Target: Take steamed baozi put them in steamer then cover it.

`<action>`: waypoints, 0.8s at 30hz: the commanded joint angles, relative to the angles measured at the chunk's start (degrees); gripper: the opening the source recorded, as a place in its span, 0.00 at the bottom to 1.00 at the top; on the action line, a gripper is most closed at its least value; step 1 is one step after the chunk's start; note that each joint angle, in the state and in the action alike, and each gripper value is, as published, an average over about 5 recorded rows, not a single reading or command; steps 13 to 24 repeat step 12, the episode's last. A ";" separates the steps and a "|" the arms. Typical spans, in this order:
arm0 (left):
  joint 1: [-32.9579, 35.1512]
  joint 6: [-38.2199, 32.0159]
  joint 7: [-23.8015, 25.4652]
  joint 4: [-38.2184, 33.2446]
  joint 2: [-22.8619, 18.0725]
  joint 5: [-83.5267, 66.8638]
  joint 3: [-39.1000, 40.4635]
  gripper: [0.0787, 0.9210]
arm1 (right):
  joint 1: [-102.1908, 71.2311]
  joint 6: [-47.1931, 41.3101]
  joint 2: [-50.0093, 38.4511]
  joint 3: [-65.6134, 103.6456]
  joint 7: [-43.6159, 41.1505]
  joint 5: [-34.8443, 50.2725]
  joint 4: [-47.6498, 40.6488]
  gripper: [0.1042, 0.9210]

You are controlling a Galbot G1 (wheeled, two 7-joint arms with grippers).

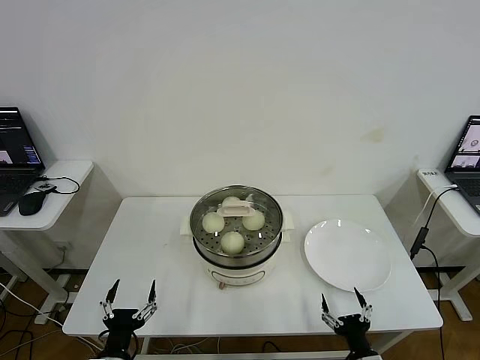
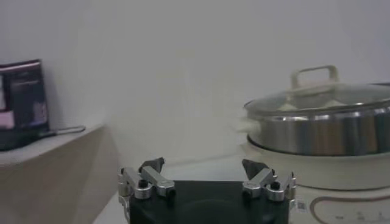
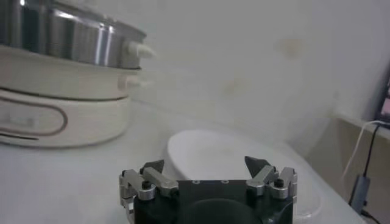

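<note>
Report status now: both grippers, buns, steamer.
Left gripper and right gripper open, empty, at near table edge. Cream-white buns inside shiny steel steamer, glass lid on. White plate bare. Nothing obstructing.

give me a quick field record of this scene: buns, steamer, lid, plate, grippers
buns: four round cream-white buns inside the steamer, one partly hidden by the lid handle
steamer: round stainless-steel pot on a cream base, mid-table
lid: round glass lid with cream handle, on the pot
plate: flat white plate, bare, on the steamer's right
left gripper: open, near table edge
right gripper: open, near table edge
</note>
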 commanded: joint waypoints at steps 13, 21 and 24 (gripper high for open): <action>1.30 -3.57 0.73 3.78 -2.17 -3.33 -0.95 0.88 | -2.07 -2.91 0.28 -3.30 -0.38 3.34 5.81 0.88; 1.30 -3.57 0.73 3.78 -2.17 -3.33 -0.95 0.88 | -2.07 -2.91 0.28 -3.30 -0.38 3.34 5.81 0.88; 1.30 -3.57 0.73 3.78 -2.17 -3.33 -0.95 0.88 | -2.07 -2.91 0.28 -3.30 -0.38 3.34 5.81 0.88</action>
